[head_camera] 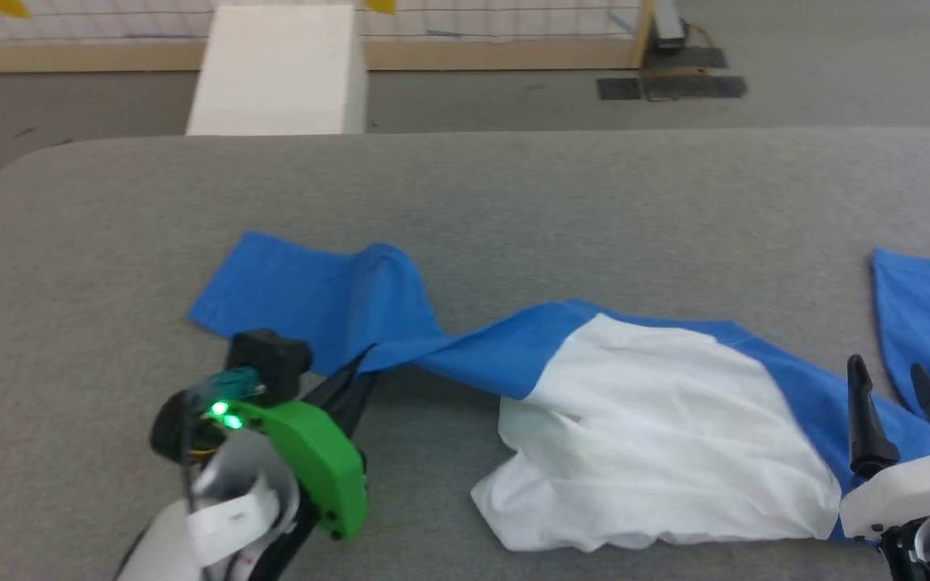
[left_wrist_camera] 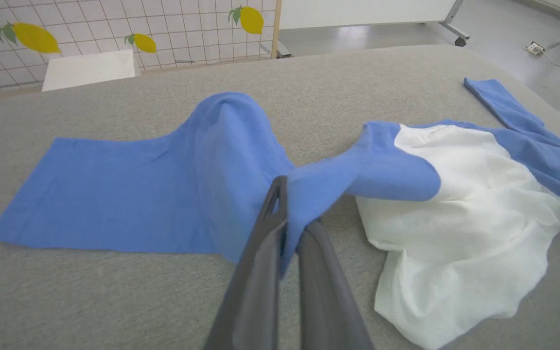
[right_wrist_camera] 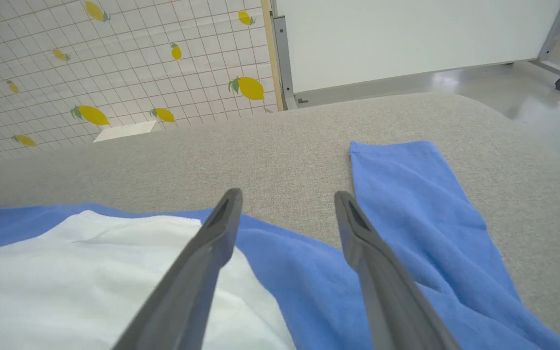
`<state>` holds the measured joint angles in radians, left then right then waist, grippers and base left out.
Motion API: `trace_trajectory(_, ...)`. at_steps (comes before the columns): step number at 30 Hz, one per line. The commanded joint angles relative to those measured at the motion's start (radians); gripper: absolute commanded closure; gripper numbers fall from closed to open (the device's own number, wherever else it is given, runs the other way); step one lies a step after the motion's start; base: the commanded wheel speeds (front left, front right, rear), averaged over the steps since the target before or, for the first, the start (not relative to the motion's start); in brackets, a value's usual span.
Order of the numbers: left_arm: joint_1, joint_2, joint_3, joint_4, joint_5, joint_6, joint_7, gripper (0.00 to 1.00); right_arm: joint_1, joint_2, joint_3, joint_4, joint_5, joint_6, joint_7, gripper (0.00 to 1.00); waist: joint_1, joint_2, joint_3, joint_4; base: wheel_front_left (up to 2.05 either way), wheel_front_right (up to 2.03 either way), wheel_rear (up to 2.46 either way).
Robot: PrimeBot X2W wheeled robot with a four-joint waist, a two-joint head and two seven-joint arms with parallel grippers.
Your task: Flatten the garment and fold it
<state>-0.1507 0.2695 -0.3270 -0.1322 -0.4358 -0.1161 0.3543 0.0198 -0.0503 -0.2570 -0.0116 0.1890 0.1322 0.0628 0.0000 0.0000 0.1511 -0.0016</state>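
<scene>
Left gripper (left_wrist_camera: 290,214) pinched garment (head_camera: 659,420) sleeve (left_wrist_camera: 139,194) at 9 o'clock | right gripper (right_wrist_camera: 287,199) spread, 3 o'clock | sleeve seemed twisted; best drawn outward, low.

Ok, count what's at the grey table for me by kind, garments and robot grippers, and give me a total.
Garment: 1
Grippers: 2 (left gripper shut on the garment's blue sleeve, right gripper open)
Total: 3
</scene>
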Motion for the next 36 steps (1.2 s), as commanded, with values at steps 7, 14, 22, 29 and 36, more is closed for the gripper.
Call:
trace_trajectory(7, 0.182, 0.097, 0.08, -0.475, -0.111, 0.103, 0.238, 1.0, -0.025, 0.0, 0.026, 0.003, 0.006, -0.002, -0.005, 0.0, 0.0, 0.0, -0.005, 0.099, 0.0, 0.0, 0.0)
trace_trajectory(14, 0.165, 0.094, 0.143, -0.336, -0.202, 0.132, 0.281, 1.0, -0.049, 0.0, 0.044, 0.005, 0.008, -0.002, -0.017, 0.0, 0.0, 0.0, 0.044, 0.065, 0.0, 0.0, 0.0)
trace_trajectory(22, -0.037, 0.099, 0.16, 0.131, -0.14, 0.143, 0.233, 1.0, -0.096, 0.0, 0.08, 0.007, 0.012, -0.002, -0.031, 0.0, 0.0, 0.0, 0.114, 0.003, 0.0, 0.0, 0.0)
trace_trajectory(29, -0.075, 0.063, 0.164, 0.335, -0.094, 0.146, 0.06, 0.0, -0.09, 0.0, 0.134, 0.008, -0.036, -0.002, 0.009, 0.0, 0.0, 0.0, 0.102, -0.004, 0.0, 0.0, 0.0)
trace_trajectory(36, 0.014, 0.032, 0.212, 0.319, -0.079, 0.177, -0.146, 0.0, -0.047, -0.067, 0.247, -0.033, -0.094, -0.002, 0.189, 0.0, 0.0, 0.0, 0.058, 0.04, 0.0, 0.0, 0.0)
